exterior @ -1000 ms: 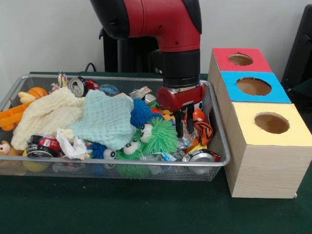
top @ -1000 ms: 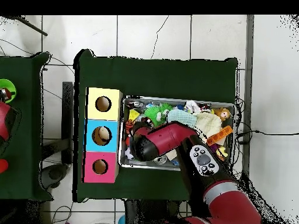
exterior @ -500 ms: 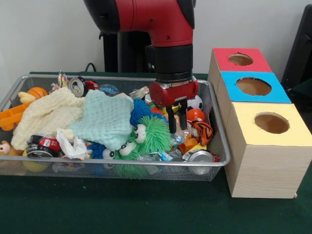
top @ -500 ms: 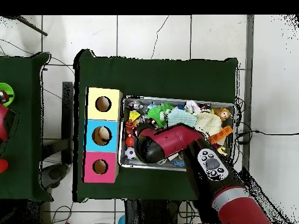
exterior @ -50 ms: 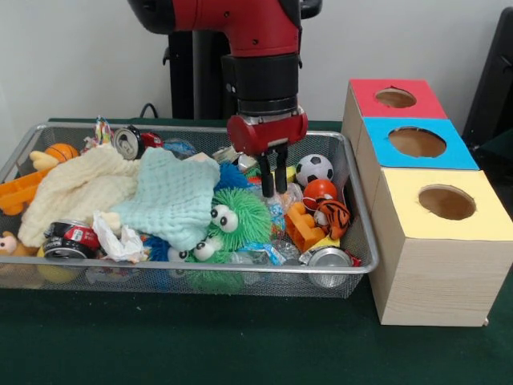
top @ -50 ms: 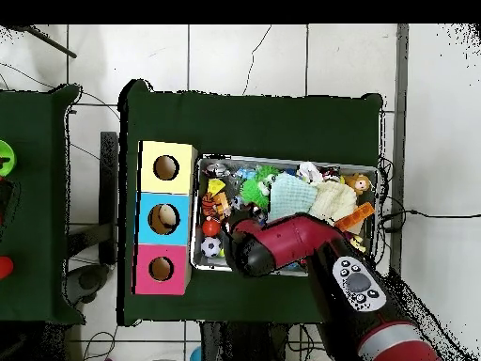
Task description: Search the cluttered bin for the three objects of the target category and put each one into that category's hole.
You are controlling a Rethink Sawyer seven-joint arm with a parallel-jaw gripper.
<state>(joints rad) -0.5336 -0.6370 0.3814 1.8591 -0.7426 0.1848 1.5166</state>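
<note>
The wire-mesh metal bin [exterior @ -50 ms: 357, 210] sits on the green-covered desk [exterior @ -50 ms: 240, 337], crammed with clutter; beside it stands the wooden box row with a red-topped hole [exterior @ -50 ms: 395, 98], a blue-topped hole [exterior @ -50 ms: 417, 142] and a yellow-topped hole [exterior @ -50 ms: 446, 202]; which category is the target cannot be told. The red-and-black end effector [exterior @ -50 ms: 272, 178] hangs over the bin's right part, its two dark fingers [exterior @ -50 ms: 265, 180] slightly apart and gripping clear crumpled plastic, tips just above the pile. Just beside it lie a black-and-white soccer ball [exterior @ -50 ms: 314, 169], a small red ball [exterior @ -50 ms: 321, 190], an orange striped tiger toy [exterior @ -50 ms: 333, 217] and an orange plastic block [exterior @ -50 ms: 304, 226]; a green fuzzy googly-eyed toy [exterior @ -50 ms: 236, 220] rests below the fingers; a pale mint cloth [exterior @ -50 ms: 172, 192] and a cream cloth [exterior @ -50 ms: 76, 192] cover the other half; a crushed silver can [exterior @ -50 ms: 327, 257] lies at the near rim. From overhead the arm [top @ -50 ms: 282, 246] hides much of the bin [top @ -50 ms: 378, 169].
</note>
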